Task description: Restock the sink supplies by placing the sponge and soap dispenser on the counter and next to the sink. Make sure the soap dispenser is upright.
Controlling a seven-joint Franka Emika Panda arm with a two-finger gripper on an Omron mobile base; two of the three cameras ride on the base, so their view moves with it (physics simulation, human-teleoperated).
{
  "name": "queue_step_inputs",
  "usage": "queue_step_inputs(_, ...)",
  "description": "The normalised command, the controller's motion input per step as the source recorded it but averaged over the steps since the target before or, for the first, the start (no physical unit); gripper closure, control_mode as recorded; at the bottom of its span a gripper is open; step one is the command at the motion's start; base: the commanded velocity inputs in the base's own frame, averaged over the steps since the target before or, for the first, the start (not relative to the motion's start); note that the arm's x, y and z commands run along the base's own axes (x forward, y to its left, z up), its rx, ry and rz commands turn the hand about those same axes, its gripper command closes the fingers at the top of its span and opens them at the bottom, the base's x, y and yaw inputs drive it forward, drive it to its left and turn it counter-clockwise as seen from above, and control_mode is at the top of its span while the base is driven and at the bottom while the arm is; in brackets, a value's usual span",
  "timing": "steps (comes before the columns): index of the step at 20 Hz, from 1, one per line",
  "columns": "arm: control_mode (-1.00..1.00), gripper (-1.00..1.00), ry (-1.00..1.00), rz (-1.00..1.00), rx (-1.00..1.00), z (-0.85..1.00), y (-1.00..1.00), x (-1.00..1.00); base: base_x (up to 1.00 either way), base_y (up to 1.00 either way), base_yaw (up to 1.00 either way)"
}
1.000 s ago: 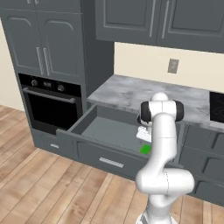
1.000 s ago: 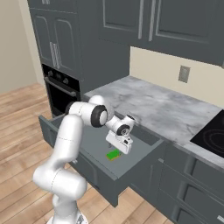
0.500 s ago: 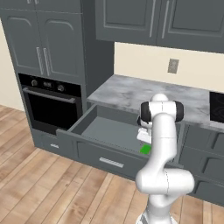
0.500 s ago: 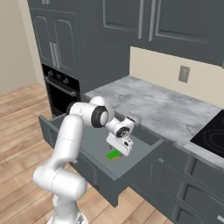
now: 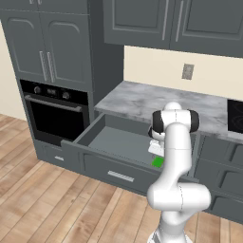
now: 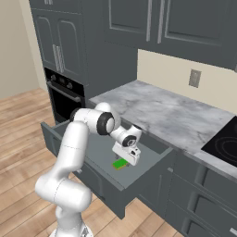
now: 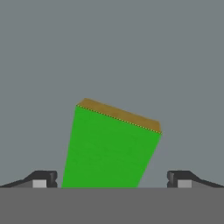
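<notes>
Tool over the green sponge in an open drawer.

Oven [image 5: 54, 111] at left, then the drawer [image 5: 121, 142] holding the sponge [image 7: 109, 146]; tool [image 7: 109, 179] above it, fingers spread wide, empty. The sponge looks light, soft and squashy; grip its long sides. Marble counter [image 6: 166, 113] behind, wood floor [image 5: 42, 199] below.

Marble, wood and matt grey

The counter [image 6: 171, 115] is veined grey-white marble; the drawer [image 5: 118, 142] matt grey, the sponge [image 7: 109, 148] flat bright green, the floor [image 5: 42, 199] pale wood planks.
</notes>
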Motion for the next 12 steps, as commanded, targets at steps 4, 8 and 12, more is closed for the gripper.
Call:
queue_step_inputs(4,-1.0,-1.0,-0.03,0.0,-0.02,-0.02,0.01,0.0,0.0,0.0,0.0)
queue_step_inputs(8,-1.0,-1.0,-0.06,0.0,-0.04,-0.03,0.08,0.0,0.0,0.0,0.0)
queue_step_inputs(12,-1.0,-1.0,-0.07,0.0,-0.08,-0.19,0.19,-0.02,0.0,0.0,0.0)
